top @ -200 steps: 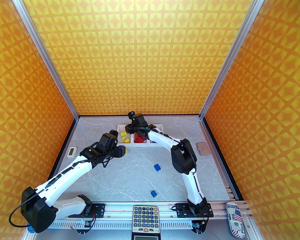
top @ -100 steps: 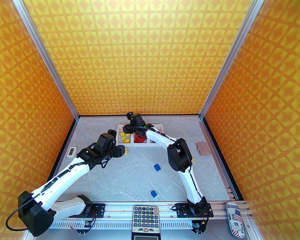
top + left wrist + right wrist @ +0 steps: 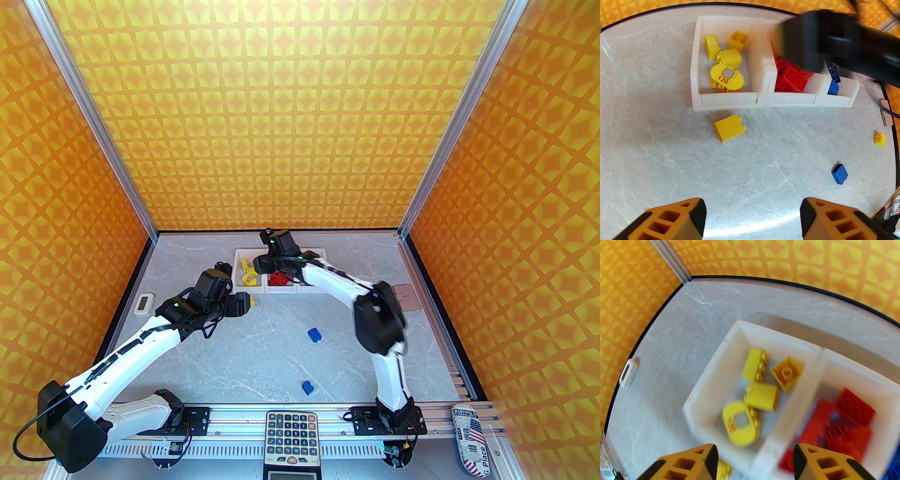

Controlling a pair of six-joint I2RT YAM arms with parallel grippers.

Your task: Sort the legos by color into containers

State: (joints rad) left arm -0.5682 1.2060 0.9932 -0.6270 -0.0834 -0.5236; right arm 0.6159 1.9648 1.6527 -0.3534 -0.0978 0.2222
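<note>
The three joined white containers [image 3: 238, 257] stand at the back of the table. In the left wrist view the left bin [image 3: 730, 100] holds several yellow legos [image 3: 729, 57], the middle one red legos [image 3: 793, 78], the right one blue legos [image 3: 833, 87]. A yellow lego [image 3: 729, 128] lies on the table just before the left bin. My left gripper [image 3: 752, 218] hangs open and empty, short of that brick. My right gripper [image 3: 754, 462] is open and empty above the wall between the yellow legos [image 3: 761, 395] and the red legos [image 3: 843, 425].
Loose on the table are two blue legos [image 3: 314, 334] [image 3: 307, 387] and a small yellow one [image 3: 880, 140]. A white device [image 3: 144, 303] sits by the left wall, a pinkish pad [image 3: 408, 297] behind my right elbow. A calculator [image 3: 290, 438] and a patterned case [image 3: 471, 438] lie at the near edge.
My right arm's elbow has swung out to the right and its wrist has shifted slightly right over the bins. The left arm has hardly moved.
</note>
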